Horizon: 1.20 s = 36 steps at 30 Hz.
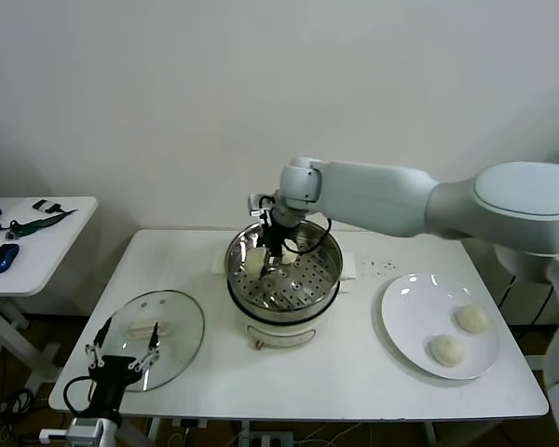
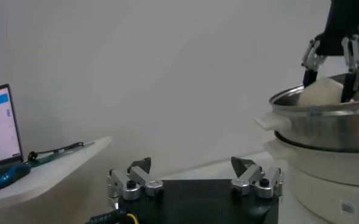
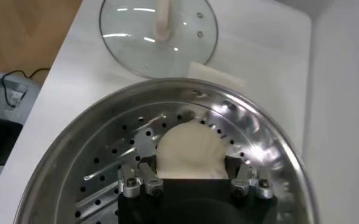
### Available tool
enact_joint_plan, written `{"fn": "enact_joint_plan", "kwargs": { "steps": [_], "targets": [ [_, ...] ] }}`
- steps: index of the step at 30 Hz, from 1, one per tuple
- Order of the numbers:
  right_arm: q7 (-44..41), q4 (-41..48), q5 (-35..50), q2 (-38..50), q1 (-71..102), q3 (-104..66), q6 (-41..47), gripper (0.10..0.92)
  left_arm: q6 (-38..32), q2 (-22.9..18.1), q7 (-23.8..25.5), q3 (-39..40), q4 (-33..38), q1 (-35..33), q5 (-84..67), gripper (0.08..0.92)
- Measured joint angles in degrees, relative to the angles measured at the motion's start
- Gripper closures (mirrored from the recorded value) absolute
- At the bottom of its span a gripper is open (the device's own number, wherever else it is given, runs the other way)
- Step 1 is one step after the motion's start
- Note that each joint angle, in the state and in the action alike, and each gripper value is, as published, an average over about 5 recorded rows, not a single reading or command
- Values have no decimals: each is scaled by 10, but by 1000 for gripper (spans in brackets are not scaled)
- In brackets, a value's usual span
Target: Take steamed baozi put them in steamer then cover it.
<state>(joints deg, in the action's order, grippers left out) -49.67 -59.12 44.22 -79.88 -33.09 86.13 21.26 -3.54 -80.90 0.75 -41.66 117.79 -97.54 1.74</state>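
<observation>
Right wrist view: baozi (image 3: 188, 151) between the right jaws.

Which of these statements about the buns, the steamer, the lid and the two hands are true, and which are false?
1. Two baozi lie on the white plate. True.
2. The glass lid covers the steamer. False: it lies flat on the table, left of the steamer.
3. The right hand is inside the steamer, with a bun between its fingers. True.
4. The left hand holds the lid by its handle. False: it is open and empty, near the lid's front edge.
5. The steamer floor is perforated. True.
</observation>
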Motion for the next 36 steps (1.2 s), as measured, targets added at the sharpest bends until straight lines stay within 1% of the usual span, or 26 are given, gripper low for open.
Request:
{"fn": "enact_joint_plan", "kwargs": {
  "steps": [6,10,13,21,28,36],
  "targets": [
    [6,10,-10,-8,18,0,2,296,0,1,0,0,-2,2,-1,177],
    [7,12,-14,-10,22,-1,5,230,0,2,0,0,-3,1,-1,177],
    [8,11,-16,-9,23,-3,8,206,0,2,0,-1,-3,1,-1,177],
    [-6,-8,-15,15,0,-12,2,202,0,2,-1,-1,-2,-1,-1,177],
    [-48,-54,-19,85,-61,0,-16,203,-1,3,-1,-1,-1,-3,-1,177],
    [-87,-131,-60,214,-114,11,-38,203,-1,4,-3,-3,-1,-8,-1,177]
  ]
}}
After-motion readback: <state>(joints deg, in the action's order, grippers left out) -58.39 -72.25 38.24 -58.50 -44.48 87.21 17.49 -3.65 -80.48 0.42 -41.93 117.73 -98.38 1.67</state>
